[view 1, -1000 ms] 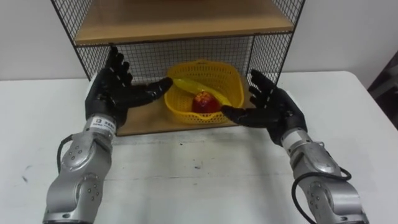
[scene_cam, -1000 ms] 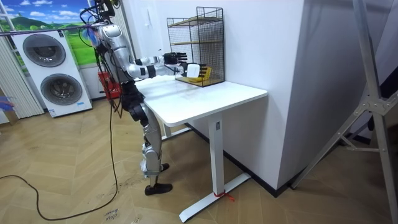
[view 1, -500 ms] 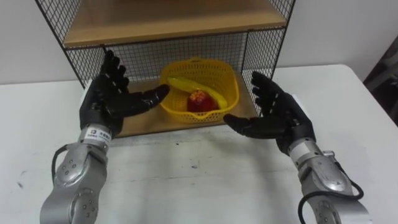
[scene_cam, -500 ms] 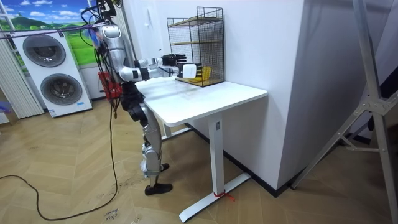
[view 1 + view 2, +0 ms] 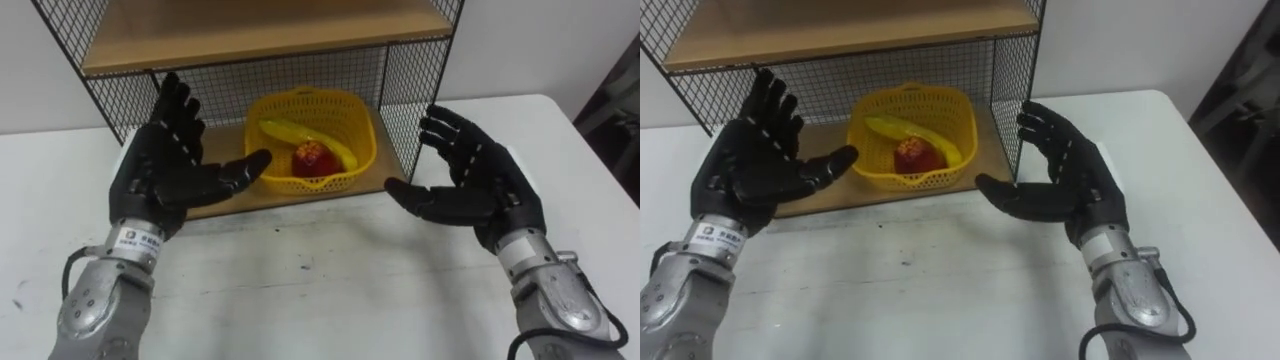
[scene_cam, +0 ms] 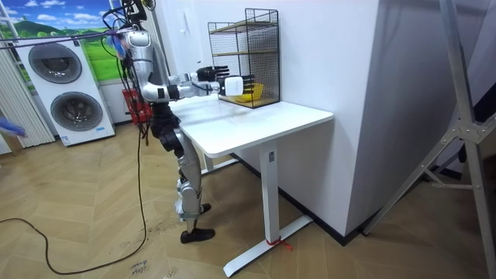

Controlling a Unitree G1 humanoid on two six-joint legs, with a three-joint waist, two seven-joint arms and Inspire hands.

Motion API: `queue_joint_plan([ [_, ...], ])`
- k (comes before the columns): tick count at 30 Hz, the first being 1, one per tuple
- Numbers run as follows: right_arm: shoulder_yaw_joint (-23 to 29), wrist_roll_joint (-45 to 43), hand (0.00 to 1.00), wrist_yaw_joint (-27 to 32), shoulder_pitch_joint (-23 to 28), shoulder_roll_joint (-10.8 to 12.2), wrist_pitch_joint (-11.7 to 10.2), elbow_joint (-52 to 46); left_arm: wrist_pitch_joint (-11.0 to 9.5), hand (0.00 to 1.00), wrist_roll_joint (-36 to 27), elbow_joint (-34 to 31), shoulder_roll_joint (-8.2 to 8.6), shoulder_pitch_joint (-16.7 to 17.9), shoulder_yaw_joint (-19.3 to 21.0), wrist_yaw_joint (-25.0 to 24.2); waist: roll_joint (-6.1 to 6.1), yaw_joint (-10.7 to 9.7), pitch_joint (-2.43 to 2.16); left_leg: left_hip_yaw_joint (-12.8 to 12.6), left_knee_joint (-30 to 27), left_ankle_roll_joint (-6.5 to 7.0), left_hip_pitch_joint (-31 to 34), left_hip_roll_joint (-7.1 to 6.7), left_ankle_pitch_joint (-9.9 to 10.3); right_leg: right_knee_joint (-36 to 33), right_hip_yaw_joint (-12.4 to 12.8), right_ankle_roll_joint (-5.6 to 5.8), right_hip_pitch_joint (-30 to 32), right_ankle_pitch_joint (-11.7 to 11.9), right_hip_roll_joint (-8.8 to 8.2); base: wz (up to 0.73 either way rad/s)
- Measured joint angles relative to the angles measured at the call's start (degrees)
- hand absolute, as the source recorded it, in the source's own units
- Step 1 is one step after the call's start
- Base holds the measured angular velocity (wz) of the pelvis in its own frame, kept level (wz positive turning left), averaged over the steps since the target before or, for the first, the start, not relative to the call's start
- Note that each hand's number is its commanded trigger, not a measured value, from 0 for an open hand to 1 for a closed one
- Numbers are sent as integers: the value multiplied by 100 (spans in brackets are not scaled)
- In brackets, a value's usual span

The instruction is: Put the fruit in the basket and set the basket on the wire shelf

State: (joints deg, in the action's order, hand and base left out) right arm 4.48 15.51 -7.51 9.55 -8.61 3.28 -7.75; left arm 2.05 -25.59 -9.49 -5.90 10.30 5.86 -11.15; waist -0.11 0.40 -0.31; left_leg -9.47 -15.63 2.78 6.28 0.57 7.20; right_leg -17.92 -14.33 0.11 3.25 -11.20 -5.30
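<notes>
Yellow basket holding banana and red fruit sits on the wire shelf bottom board, left hand and right hand flanking it in front, clear of it, fingers spread, empty, above the white table.

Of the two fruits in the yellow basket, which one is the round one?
The red apple, sitting toward the front of the basket. The other fruit is a long, curved yellow banana lying across behind it.
</notes>
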Motion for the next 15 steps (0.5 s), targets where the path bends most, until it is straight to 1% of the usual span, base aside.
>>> queue_joint_plan([
  [3,271,9,0,-3,116,2,-18,-6,0,0,47,1,-3,317,102,-146,-15,-21,0,6,-11,-10,13,2,19,-4,-12,29,10,-27,-2,0],
  [5,424,15,0,1,132,2,-19,-9,0,0,46,1,-5,400,139,-238,-16,-17,3,12,-13,-10,16,1,19,-4,-14,30,12,-26,-2,0],
  [7,492,13,0,1,143,2,-25,-62,-3,0,46,0,-15,418,185,-349,-14,-14,3,22,-12,-11,16,-1,20,-2,-12,31,12,-29,-1,0],
  [11,605,44,0,75,320,0,-174,-263,-8,0,43,-3,-189,539,318,-627,1,-18,3,33,-1,-14,16,2,16,29,2,32,3,-17,17,0],
  [12,638,43,0,109,394,0,-217,-291,-9,0,43,-8,-196,566,394,-675,7,-12,0,37,-1,-14,16,2,17,36,1,34,-2,-15,19,0],
  [14,702,43,0,144,502,0,-227,-353,-9,0,39,-40,-197,577,543,-735,21,-5,-7,48,-6,-14,25,1,17,37,-1,35,-3,-16,20,0],
  [15,784,40,0,149,517,-1,-227,-383,-9,0,40,-96,-198,578,665,-776,43,-3,-19,52,-8,-13,42,0,18,35,-1,35,12,-17,19,0],
])
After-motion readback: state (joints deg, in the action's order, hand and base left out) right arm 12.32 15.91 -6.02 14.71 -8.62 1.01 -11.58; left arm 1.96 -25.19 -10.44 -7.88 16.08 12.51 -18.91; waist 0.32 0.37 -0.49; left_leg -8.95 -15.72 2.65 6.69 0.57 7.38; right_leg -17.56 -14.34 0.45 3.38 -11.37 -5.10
